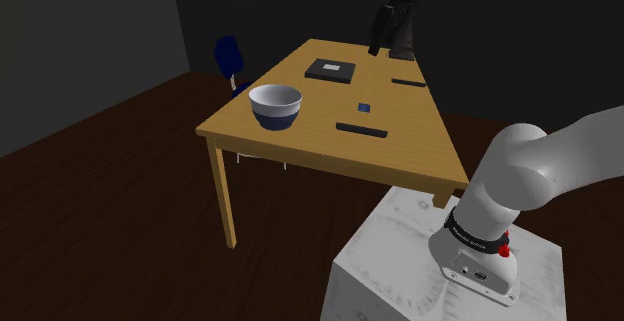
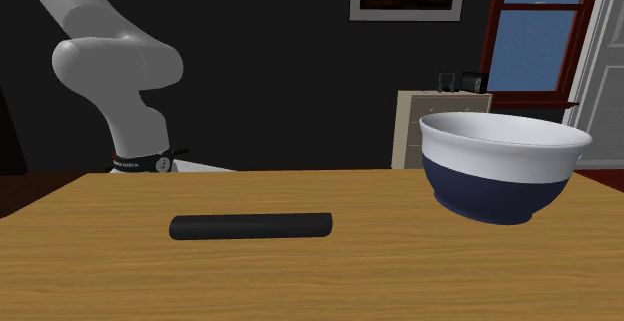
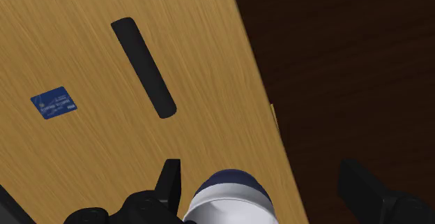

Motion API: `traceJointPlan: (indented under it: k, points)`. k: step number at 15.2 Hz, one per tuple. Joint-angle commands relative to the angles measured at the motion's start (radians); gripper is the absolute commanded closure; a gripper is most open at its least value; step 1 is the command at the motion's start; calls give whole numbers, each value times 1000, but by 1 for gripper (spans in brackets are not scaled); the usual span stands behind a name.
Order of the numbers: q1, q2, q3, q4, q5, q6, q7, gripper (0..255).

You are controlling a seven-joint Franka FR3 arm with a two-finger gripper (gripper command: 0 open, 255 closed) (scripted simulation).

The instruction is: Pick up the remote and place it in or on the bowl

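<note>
You have one white-and-navy bowl (image 1: 275,105), one blue card (image 1: 365,105), one dark flat box (image 1: 330,69), and two slim black bars, the remote (image 1: 361,129) and a second bar (image 1: 408,82), on one table (image 1: 300,143).

Remote (image 2: 250,226): plain black. Bowl (image 2: 500,164): white inside and on the upper wall, navy on the lower wall and foot. Surface (image 2: 100,269): light brown with fine wood grain. Card (image 1: 365,105), at 12 o'clock from the remote in the shoulder view: blue with small white print. Gripper (image 1: 390,49): all black. Arm (image 1: 540,169): white with a dark joint band. Stand (image 1: 400,259): mottled white-grey. Chair (image 1: 230,57): blue. Floor (image 1: 120,199): dark brown.
</note>
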Motion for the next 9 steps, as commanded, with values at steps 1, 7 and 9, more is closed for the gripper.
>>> traceJointPlan:
  k: [1, 7, 9]
  points:
    - [0, 0, 0, 0, 0, 0, 0, 0]
    - [-3, 54, -117, -108, -26, 115, -149, 0]
    - [-5, 84, -156, -135, -35, 155, -200, 0]
